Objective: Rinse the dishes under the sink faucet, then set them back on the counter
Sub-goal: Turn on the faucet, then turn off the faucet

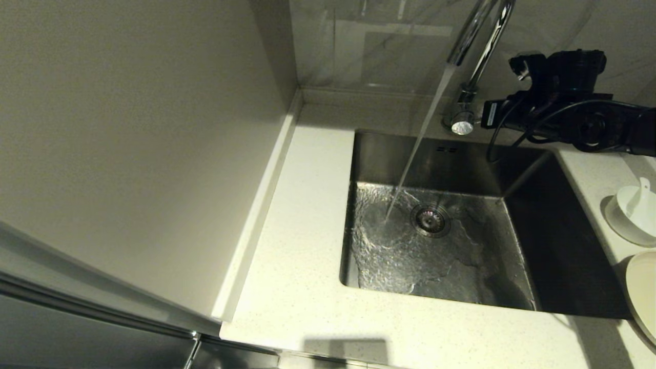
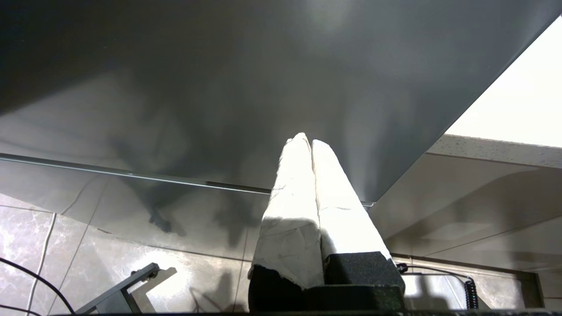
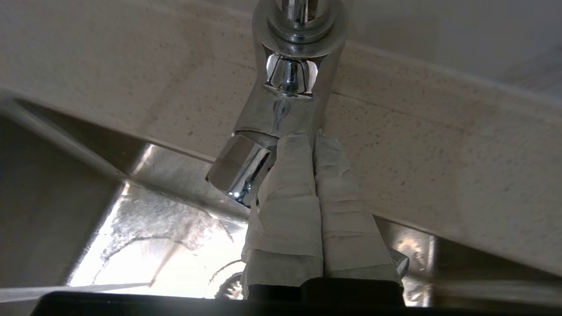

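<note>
Water runs from the chrome faucet (image 1: 482, 46) into the steel sink (image 1: 461, 271), landing left of the drain strainer (image 1: 430, 220). My right arm (image 1: 564, 102) reaches in from the right to the faucet's base. My right gripper (image 3: 312, 134) is shut on nothing, its tips against the faucet body (image 3: 285, 101) and lying over the lever, whose end (image 3: 400, 263) shows beneath. On the counter (image 1: 302, 246) right of the sink stand a white bowl (image 1: 628, 218) with a spoon (image 1: 640, 192) in it and a cream plate (image 1: 643, 292). My left gripper (image 2: 309, 139) hangs shut and empty above counter height.
A wall panel (image 1: 128, 128) borders the counter on the left, with a low raised edge (image 1: 359, 95) at the back. A grey cabinet front (image 2: 219, 87) fills the left wrist view, above a tiled floor (image 2: 88, 254).
</note>
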You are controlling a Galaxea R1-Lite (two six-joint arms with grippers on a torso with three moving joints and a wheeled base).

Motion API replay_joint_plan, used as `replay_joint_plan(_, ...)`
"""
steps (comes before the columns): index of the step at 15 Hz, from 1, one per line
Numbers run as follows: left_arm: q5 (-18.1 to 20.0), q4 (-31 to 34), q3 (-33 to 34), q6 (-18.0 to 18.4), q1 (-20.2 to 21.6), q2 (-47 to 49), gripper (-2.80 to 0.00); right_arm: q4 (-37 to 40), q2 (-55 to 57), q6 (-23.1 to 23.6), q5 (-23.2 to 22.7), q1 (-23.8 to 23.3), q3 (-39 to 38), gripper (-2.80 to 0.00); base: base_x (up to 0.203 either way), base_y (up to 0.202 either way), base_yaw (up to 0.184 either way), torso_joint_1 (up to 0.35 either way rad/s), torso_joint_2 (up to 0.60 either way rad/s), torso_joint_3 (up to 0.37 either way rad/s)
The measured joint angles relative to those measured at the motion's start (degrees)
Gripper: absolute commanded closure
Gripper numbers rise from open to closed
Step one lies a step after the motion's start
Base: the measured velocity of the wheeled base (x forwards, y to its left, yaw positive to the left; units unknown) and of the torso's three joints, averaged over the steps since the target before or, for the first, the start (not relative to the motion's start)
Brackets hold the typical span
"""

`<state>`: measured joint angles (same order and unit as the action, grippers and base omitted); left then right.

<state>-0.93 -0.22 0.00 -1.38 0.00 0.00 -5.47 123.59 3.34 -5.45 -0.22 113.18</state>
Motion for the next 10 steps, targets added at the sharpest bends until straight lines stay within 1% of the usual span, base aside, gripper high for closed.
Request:
replay_joint_plan(3,0.0,0.0,0.0,0.0,0.0,0.0,0.00,0.7,-1.6,-4.2,-0.1,0.0,0.0,0.00,0.000,0.000,0.000,0.000,0.00,0.000)
replay_joint_plan(6,0.0,0.0,0.0,0.0,0.0,0.0,0.00,2.7,-4.9,-4.5,0.2,0.0,-0.5,0.00,0.000,0.000,0.000,0.000,0.00,0.000)
replay_joint_plan(8,0.0,0.0,0.0,0.0,0.0,0.0,0.00,8.8,-7.3,-2.4,0.5,0.0,-0.7,0.00,0.000,0.000,0.000,0.000,0.00,0.000)
replay_joint_plan(9,0.0,0.0,0.0,0.0,0.0,0.0,0.00,12.9,-8.2,0.3,1.3,0.0,-0.7,0.00,0.000,0.000,0.000,0.000,0.00,0.000)
replay_joint_plan(10,0.0,0.0,0.0,0.0,0.0,0.0,0.00,17.0,-8.8,3.9,3.5,0.0,-0.7,0.00,0.000,0.000,0.000,0.000,0.00,0.000)
